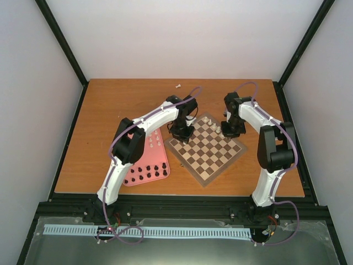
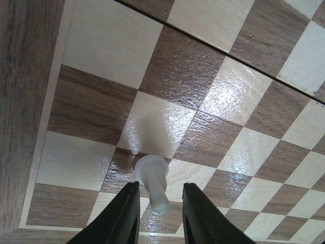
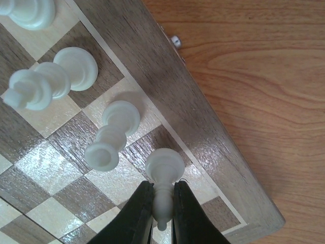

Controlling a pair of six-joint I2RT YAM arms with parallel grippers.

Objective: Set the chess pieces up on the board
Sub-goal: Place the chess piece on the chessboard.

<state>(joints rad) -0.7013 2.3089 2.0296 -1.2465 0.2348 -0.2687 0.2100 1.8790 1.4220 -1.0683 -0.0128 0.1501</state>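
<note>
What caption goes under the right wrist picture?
Right gripper pinches a cream-white chess piece on the checkered wooden board.

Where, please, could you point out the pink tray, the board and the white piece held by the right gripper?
pink tray (image 1: 160, 156), top external view, bare pink floor.
board (image 1: 207, 157), top external view, a bare central square.
white piece (image 3: 165, 163), right wrist view, its round base.

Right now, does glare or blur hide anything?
Left wrist: glare on pale squares of the checkered wooden chessboard, the small cream-white piece there sharp; right wrist: faint sheen lower left, the held cream-white piece crisp; top external: even light, no glare.
</note>
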